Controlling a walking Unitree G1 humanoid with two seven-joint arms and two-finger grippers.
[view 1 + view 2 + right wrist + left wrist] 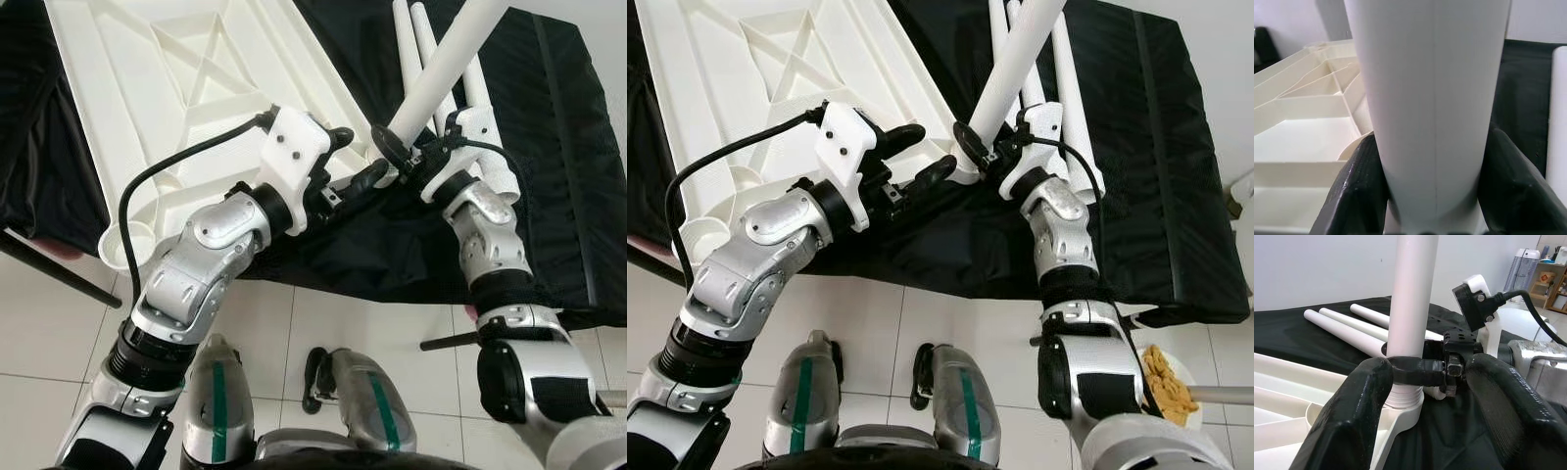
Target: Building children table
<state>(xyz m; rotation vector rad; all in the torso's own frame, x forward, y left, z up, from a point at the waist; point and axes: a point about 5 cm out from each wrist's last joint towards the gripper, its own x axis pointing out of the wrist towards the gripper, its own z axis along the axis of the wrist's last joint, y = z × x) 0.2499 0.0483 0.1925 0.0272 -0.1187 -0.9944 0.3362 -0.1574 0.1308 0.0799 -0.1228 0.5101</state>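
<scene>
Nearest the camera, the robot's own legs are standing on a pale tiled floor (294, 333), just short of the near edge of a black cloth (549, 147) that is covering the work surface. Above that edge the two arms are reaching forward and meeting at the near right corner of the white tabletop panel (167, 88), which is lying upside down on the cloth with its ribbed underside facing up.

The right gripper (392, 149) is clamping its two black fingers around the base of a white table leg (441, 69), just above the corner socket; the leg is standing in that socket and rising up out of the frame. In the left wrist view the threaded foot of the leg is sitting in the round socket.

The left gripper (358, 162) is hovering beside the same corner, its fingers (1352, 426) spread wide to either side of the leg's base and not gripping it.

Farther back, three spare legs (1347, 325) are lying side by side on the cloth beyond the panel's right edge.
</scene>
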